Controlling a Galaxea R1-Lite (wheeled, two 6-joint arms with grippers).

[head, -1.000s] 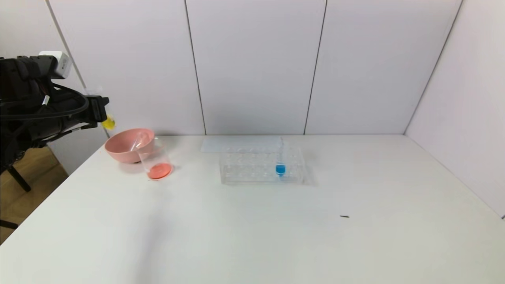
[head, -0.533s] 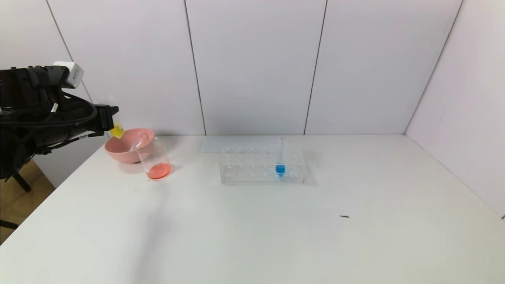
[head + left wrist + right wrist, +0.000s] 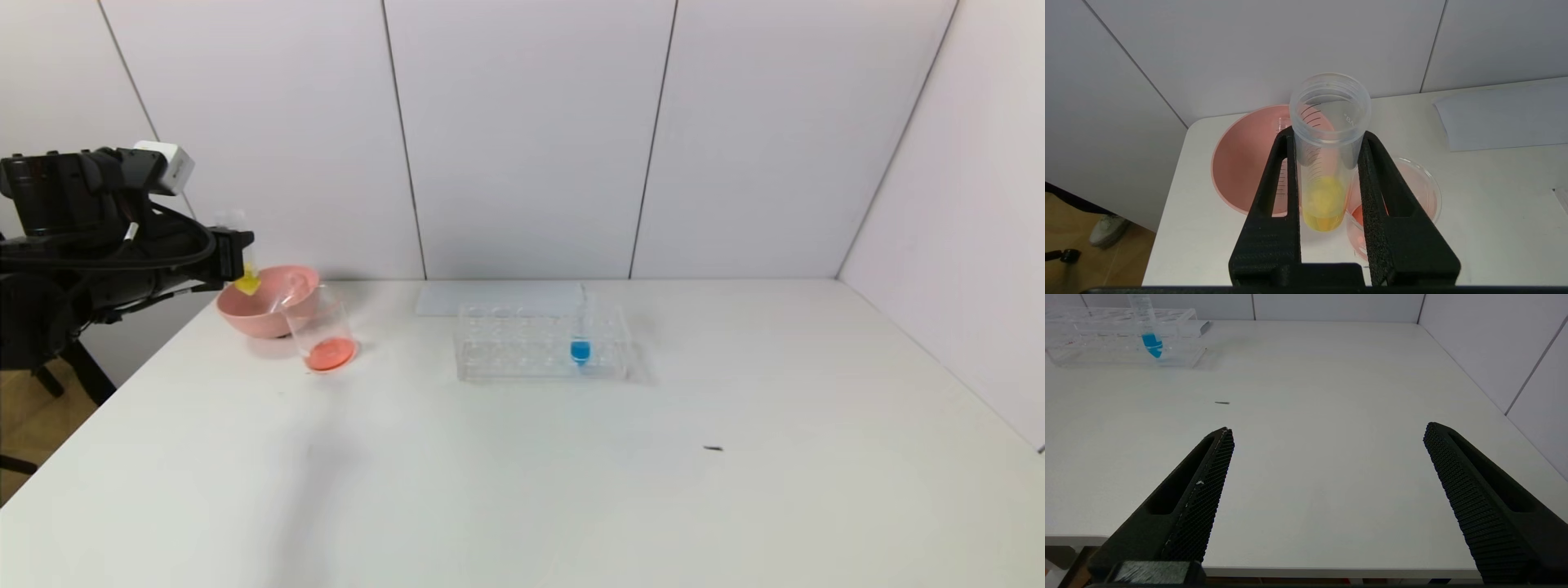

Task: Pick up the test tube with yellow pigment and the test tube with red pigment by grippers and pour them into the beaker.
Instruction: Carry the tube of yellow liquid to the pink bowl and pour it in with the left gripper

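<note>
My left gripper [image 3: 235, 253] is shut on the test tube with yellow pigment [image 3: 246, 280] and holds it upright in the air over the near-left rim of the pink bowl. In the left wrist view the gripper [image 3: 1327, 134] clamps the tube [image 3: 1324, 202] below its open mouth. The beaker [image 3: 320, 331] stands to the right of the bowl with red-orange liquid in its bottom, and it also shows in the left wrist view [image 3: 1412, 192]. No tube with red liquid shows. My right gripper [image 3: 1327, 428] is open and empty over the table's near edge.
The pink bowl [image 3: 245, 314] stands at the table's far left, and something clear leans inside it. A clear tube rack [image 3: 522, 347] with a blue-liquid tube [image 3: 580, 349] stands mid-table. A white sheet [image 3: 490, 298] lies behind it. A dark speck [image 3: 713, 447] lies on the table.
My left gripper has moved down a little with the yellow tube, over the pink bowl's rim. Nothing else moved.
</note>
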